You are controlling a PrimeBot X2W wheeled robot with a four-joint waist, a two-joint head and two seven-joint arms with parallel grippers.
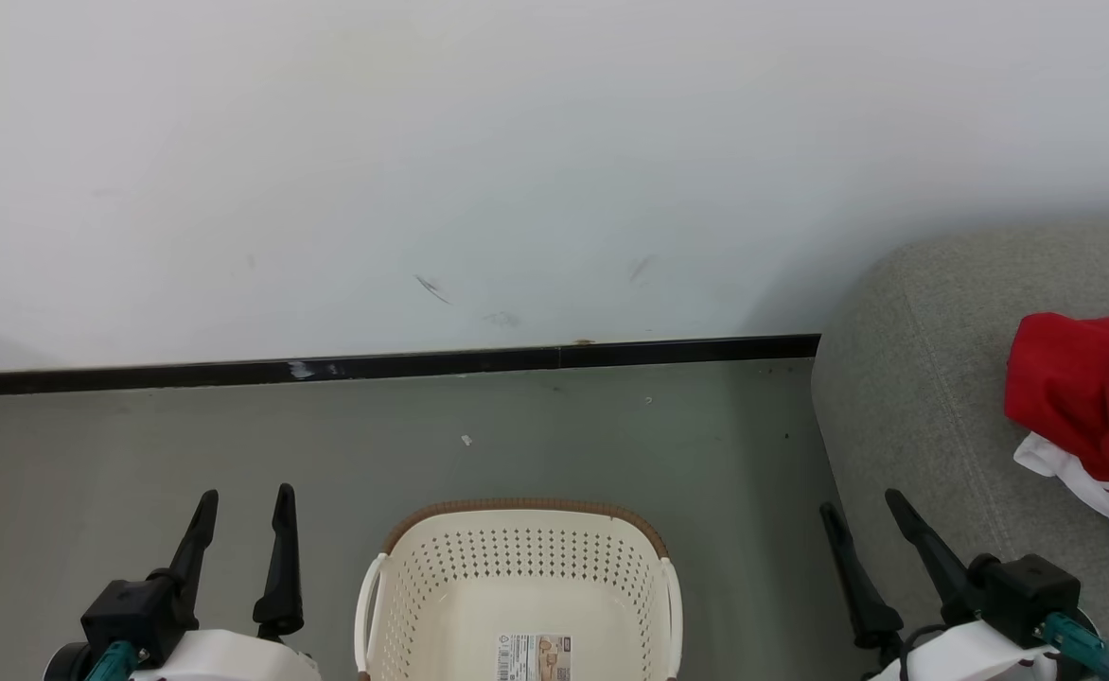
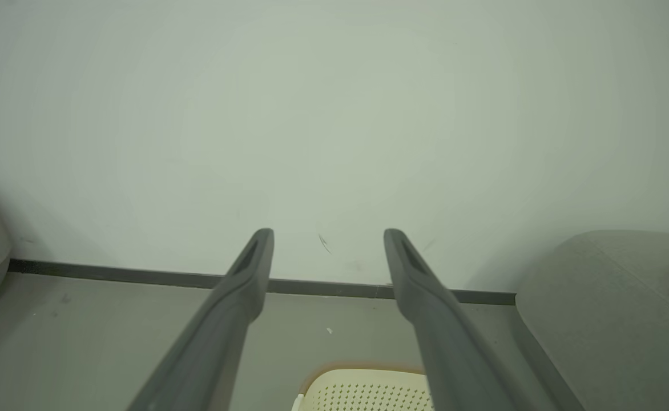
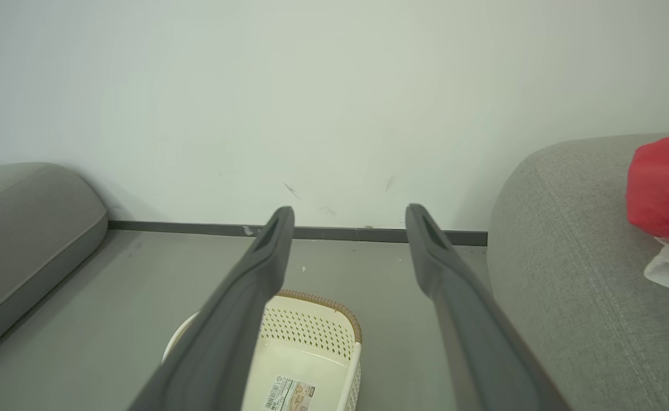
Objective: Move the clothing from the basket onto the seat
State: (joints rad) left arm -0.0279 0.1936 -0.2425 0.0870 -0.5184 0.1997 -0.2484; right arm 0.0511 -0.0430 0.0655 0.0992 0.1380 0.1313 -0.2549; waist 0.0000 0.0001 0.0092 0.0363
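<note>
basket (image 1: 517,558): near half cut off by bottom edge | sticker (image 1: 534,657): print too small to read | clothing (image 1: 1084,397) on seat (image 1: 905,426): cut off by right edge

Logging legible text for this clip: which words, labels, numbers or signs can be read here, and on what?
Label sticker on the basket floor: print and a barcode, too small to read.
Clothing on the seat: no lettering visible.
Nothing here is legible.

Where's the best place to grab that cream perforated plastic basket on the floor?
Probably its left side handle, from above. The cream perforated plastic basket stands upright and empty, and the handle bows out from the wall, leaving a gap behind it.
</note>
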